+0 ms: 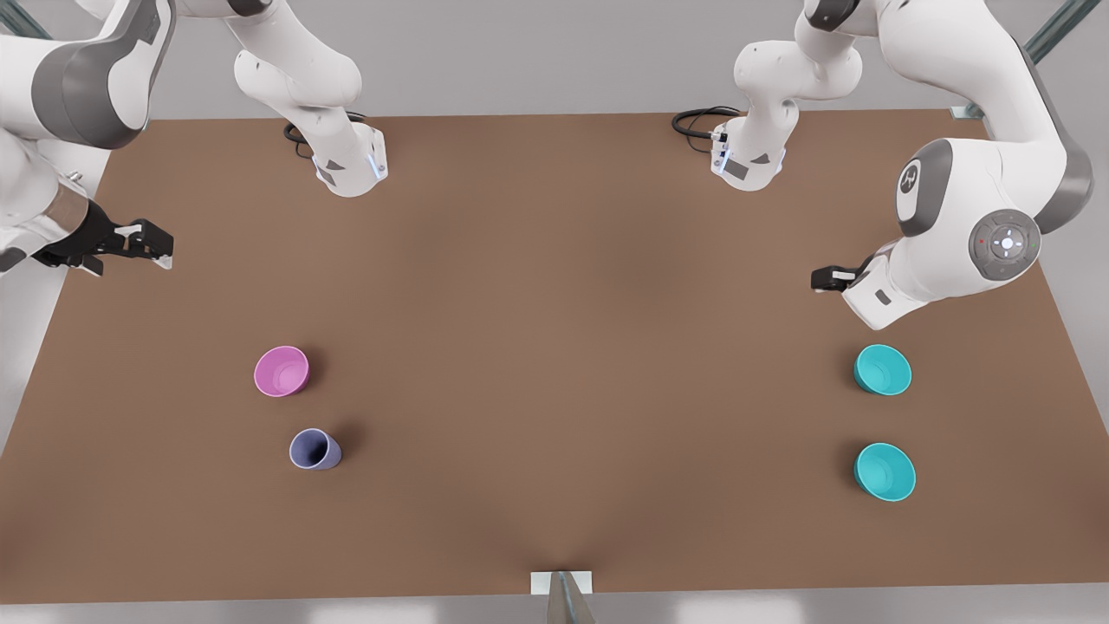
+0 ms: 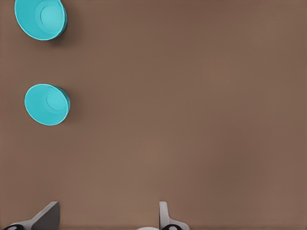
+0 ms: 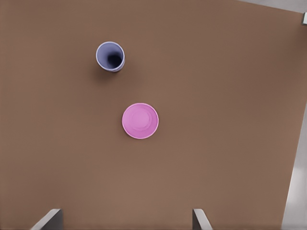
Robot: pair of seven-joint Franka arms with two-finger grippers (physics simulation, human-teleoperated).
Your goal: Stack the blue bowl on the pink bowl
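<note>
Pink bowl [image 1: 281,371] just behind cup [image 1: 314,450], front view's left.

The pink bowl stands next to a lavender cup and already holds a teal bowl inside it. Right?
Not quite. The pink bowl does stand next to the lavender cup, but it is empty, with no teal bowl inside it, as the right wrist view shows.

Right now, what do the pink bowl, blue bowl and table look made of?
Pink bowl: likely plastic, with one uniform colour and a smooth matte surface with a soft sheen. Blue bowl: same look in deep teal, probably plastic too. Table: flat matte brown with no visible grain; could be board or laminate, cannot tell. Left pincer and right pincer hang above the table, touching neither bowl.
</note>
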